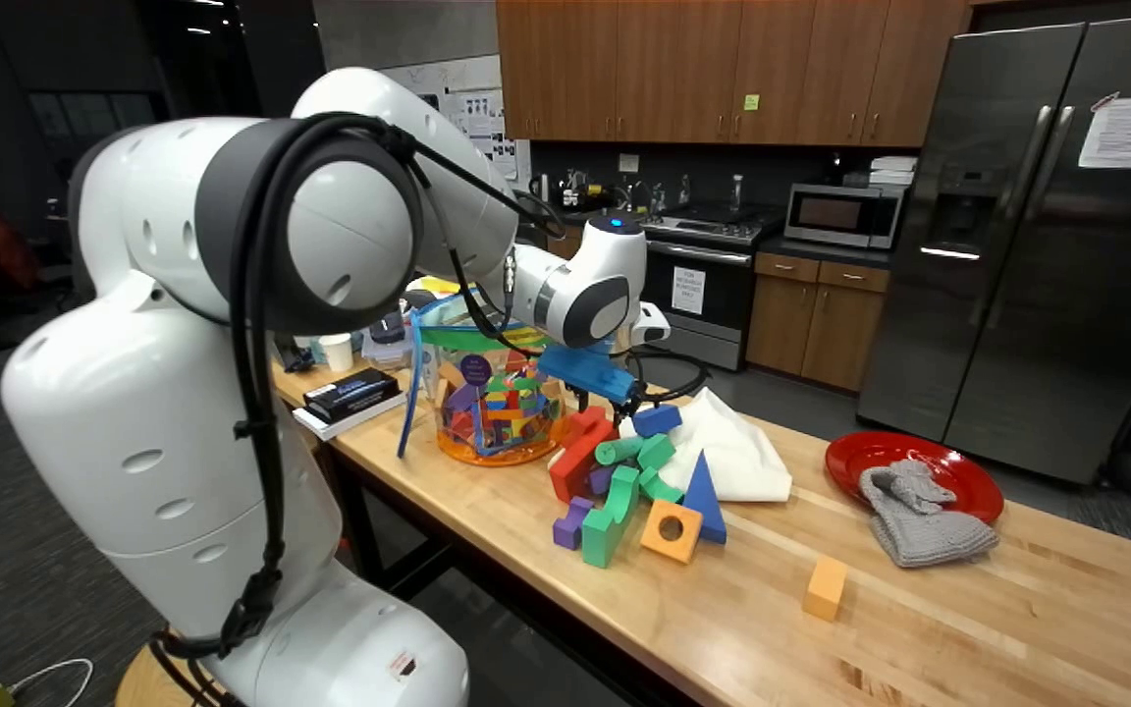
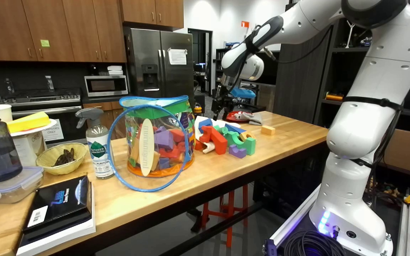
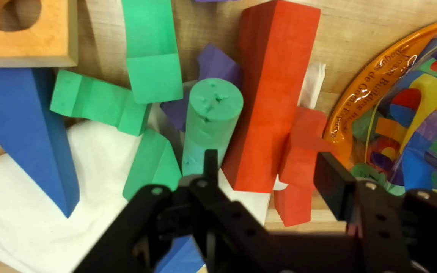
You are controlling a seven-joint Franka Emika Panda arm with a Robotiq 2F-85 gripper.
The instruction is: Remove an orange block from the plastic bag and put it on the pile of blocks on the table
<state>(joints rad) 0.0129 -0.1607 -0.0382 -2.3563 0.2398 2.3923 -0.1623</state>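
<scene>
Your claw [image 3: 269, 168] hangs unclenched above the foam-block pile [image 1: 624, 496]; only the wrist view shows "Foam Building" lettering [image 3: 370, 86] on the plastic bag [image 3: 406, 115] beside it.

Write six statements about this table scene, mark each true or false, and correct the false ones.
1. The plastic bag stands upright beside the pile of blocks. True.
2. The plastic bag is shut on top. False: its lid hangs open at the side.
3. The jaws stand open above the pile of blocks. True.
4. The grey cloth lies partly over the rim of the red dish. True.
5. The lone small orange block sits in the red dish. False: it lies on the table, apart from the dish.
6. The block with the round hole is blue. False: that block is orange.
</scene>
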